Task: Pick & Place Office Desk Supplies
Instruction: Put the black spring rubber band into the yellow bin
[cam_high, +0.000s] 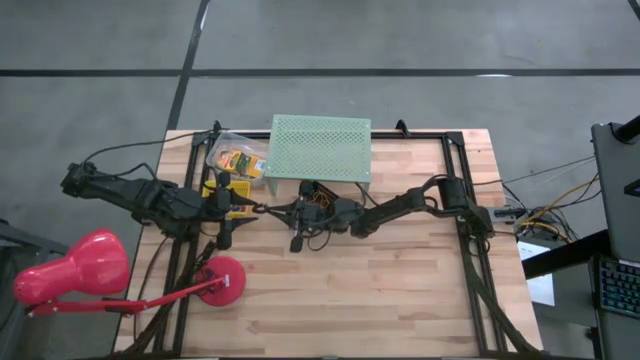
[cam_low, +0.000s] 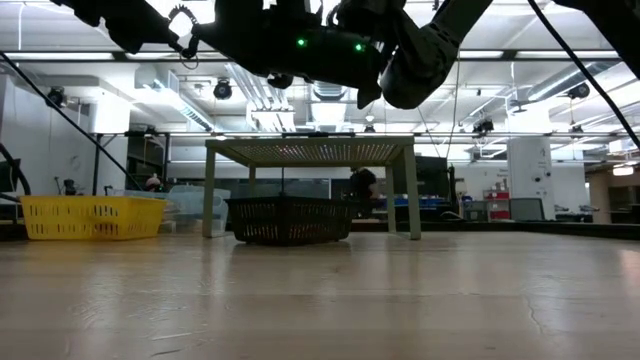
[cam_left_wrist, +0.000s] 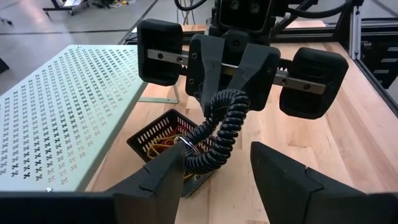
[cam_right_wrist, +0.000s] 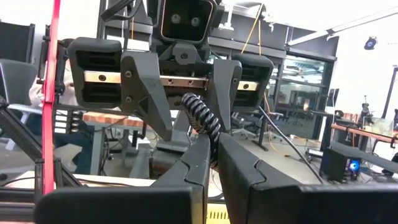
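**Both grippers on one coiled cord, mid-table**

I see the two arms nose to nose near table centre in the high view, just at 6 o'clock of the mint-green perforated stand (cam_high: 320, 148). Left gripper (cam_high: 252, 208) and right gripper (cam_high: 276, 211) face each other, almost touching.

A black coiled cord (cam_left_wrist: 214, 134) runs between them. Right gripper's fingers (cam_right_wrist: 198, 163) are clenched on the cord's end, per its own wrist cam. Left gripper's fingers (cam_left_wrist: 283, 177) are spread wide, with the cord lying against one finger only, not pinched.

Black mesh basket (cam_left_wrist: 163, 130) sits under the stand edge, below the cord, with yellow and orange rubber bands (cam_left_wrist: 163, 144) inside. Yellow basket (cam_high: 226, 192) is at 9 o'clock of the left gripper; a clear bin of yellow-orange printed boxes (cam_high: 238, 157) lies at 9 o'clock of the stand. Pink desk lamp (cam_high: 75, 270) at the table's 8 o'clock corner.
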